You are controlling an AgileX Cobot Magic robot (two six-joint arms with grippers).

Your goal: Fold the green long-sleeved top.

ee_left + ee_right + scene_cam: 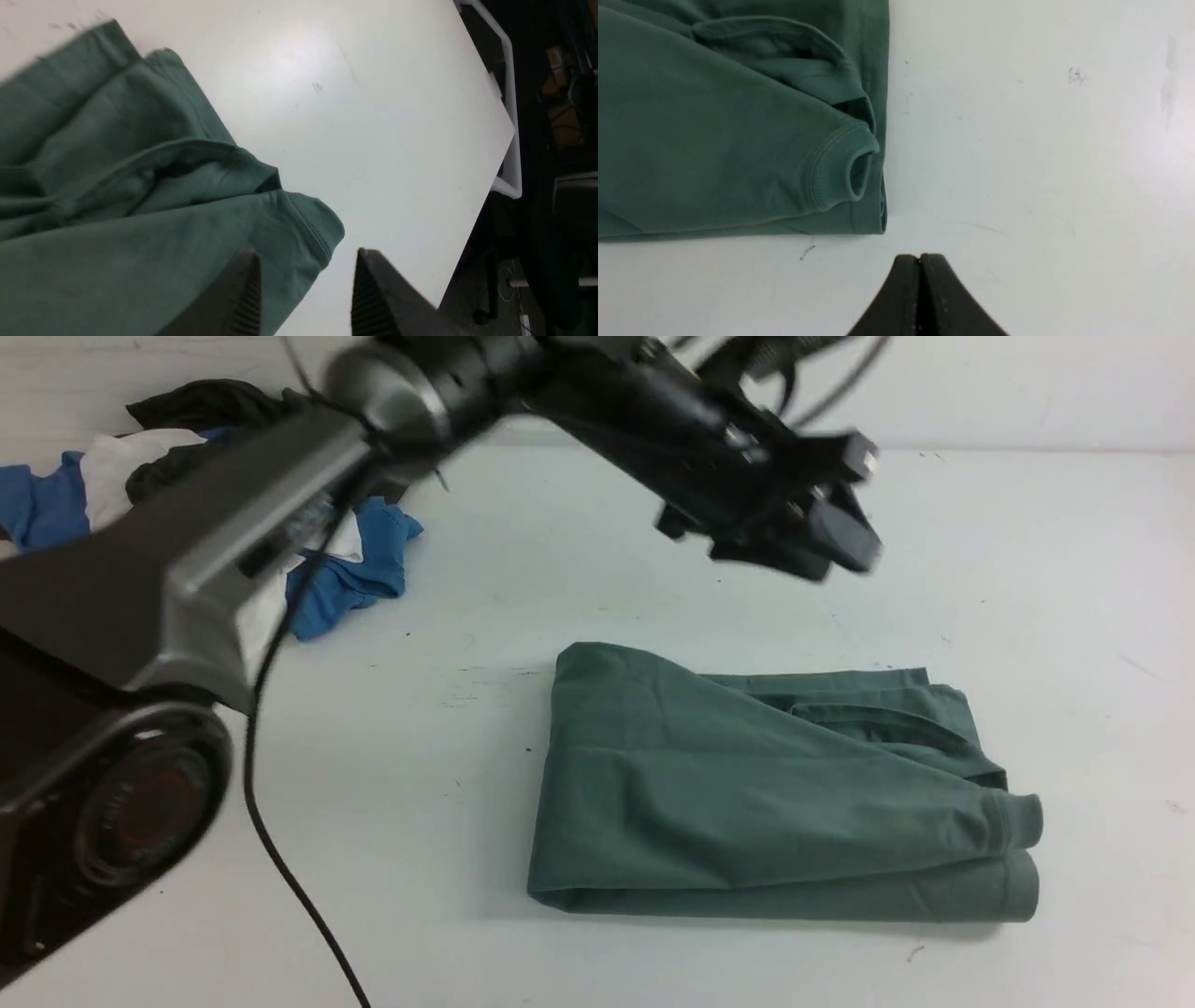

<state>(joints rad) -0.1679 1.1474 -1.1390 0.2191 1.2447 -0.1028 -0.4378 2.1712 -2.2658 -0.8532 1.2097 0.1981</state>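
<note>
White tabletop (1074, 569) fills every view, scuffed with small marks, and the green long-sleeved top (747, 793) lies on it as a compact rectangle, the natural landmark here. Its layers are stacked with both ribbed cuffs at the robot's right end of the bundle, one sleeve opening (859, 175) gaping toward the right wrist camera; the folding looks close to finished, since no sleeve or hem trails loose. Beyond the top's far left corner, well apart from it, sits a heap of blue, white and dark garments (355, 574), apparently set aside so they stay out of the work.

Above the top's far edge hangs the left gripper (306, 294), its jaws parted with nothing between them. In its wrist view the cuffed corner of the top lies below the fingers, untouched, while the jaws close in empty air. Just off the top's near right corner, over bare table, the right gripper (920, 261) is clenched tight on nothing, clear of the cloth.
</note>
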